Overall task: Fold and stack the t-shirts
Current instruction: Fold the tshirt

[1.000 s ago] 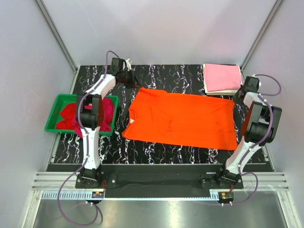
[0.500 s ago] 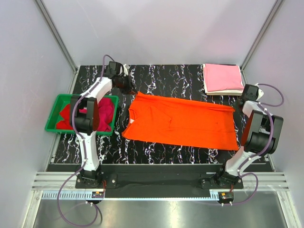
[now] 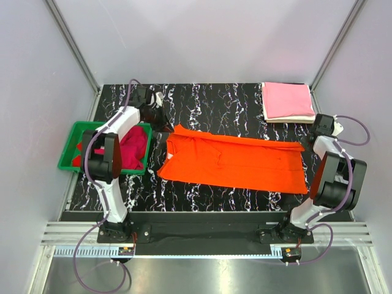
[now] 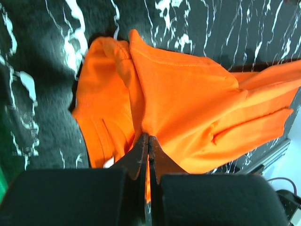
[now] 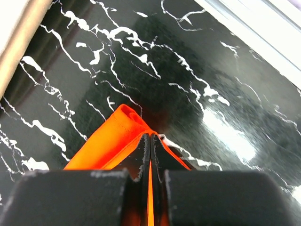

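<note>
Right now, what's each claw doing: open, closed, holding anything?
Left claw: closed, pinching the orange t-shirt near its collar end.
Right claw: closed, pinching the same shirt's opposite far corner.

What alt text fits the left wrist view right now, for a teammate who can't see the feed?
The left gripper is shut on a bunched fold of the orange t-shirt, seen close up from just behind its tips. The rest of the cloth spreads in loose folds toward the right, over a black, white-veined table that fills the top and left of the picture.

Desk [image 3: 220,98]: black marble-pattern top, white veining. Walls [image 3: 202,37]: plain pale grey panels. Corner posts [image 3: 70,43]: aluminium profile. Near edge: slotted aluminium rail [image 3: 61,233].
</note>
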### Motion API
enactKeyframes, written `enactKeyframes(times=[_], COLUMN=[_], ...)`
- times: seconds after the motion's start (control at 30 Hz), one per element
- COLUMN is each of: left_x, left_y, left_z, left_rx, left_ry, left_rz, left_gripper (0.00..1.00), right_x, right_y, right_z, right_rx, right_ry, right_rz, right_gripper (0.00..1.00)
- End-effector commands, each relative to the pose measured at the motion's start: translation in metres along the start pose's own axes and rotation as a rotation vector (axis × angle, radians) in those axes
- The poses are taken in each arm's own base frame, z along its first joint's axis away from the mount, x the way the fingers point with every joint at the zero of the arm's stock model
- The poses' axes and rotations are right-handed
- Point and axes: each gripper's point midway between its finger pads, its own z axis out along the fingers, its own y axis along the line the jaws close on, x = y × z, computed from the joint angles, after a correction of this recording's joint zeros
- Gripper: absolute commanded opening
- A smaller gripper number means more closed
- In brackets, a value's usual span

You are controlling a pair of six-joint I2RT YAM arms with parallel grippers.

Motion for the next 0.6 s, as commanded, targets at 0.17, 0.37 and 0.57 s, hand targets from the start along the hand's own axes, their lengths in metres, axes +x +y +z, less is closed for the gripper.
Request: enactKeyframes(times=[0.17, 0.37, 0.57], left_x=[0.015, 0.037, 0.051], left_y=[0.004, 0.015, 0.020], left_z=[-0.027, -0.028, -0.030], left_rx=[-0.036, -0.086, -0.112], left_ry=[-0.011, 0.054, 0.076], left_rz=[0.033, 0.056, 0.062], left_gripper=[0.00, 0.00, 0.00], right_x=[-0.010, 0.013, 0.024], right_y=[-0.020, -0.035, -0.043], right_z=[-0.023, -0.028, -0.034], right_rx=[0.068, 0.119, 0.151], right_ry=[-0.047, 0.012, 0.046], right_rz=[0.068, 0.091, 0.109], right_gripper=[0.01, 0.02, 0.04])
